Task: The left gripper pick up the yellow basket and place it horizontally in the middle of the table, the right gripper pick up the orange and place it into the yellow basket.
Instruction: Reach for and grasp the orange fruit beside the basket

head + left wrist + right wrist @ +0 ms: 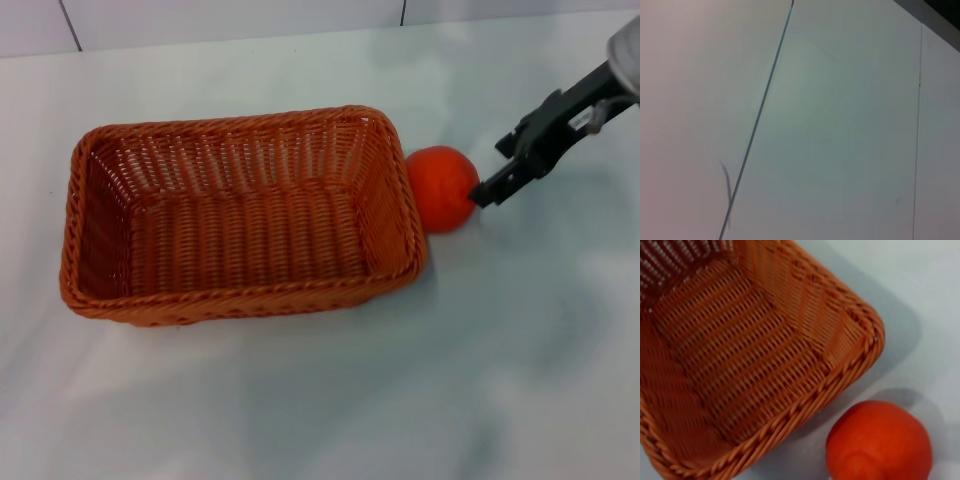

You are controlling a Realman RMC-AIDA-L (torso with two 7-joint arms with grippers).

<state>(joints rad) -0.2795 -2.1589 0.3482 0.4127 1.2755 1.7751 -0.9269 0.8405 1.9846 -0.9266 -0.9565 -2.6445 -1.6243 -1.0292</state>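
Observation:
The yellow basket (242, 291), orange-brown wicker, lies lengthwise on the white table (420, 400), left of centre and empty inside. The orange (441, 188) rests on the table against the basket's right end. My right gripper (490, 172) reaches in from the upper right, its fingers apart, tips just right of the orange and not around it. The right wrist view shows the basket's corner (852, 362) and the orange (880, 442) beside it. The left gripper is out of view; the left wrist view shows only a white surface (840, 125).
A wall with panel seams (230, 20) runs along the table's far edge. Bare tabletop lies in front of the basket and to the right of the orange.

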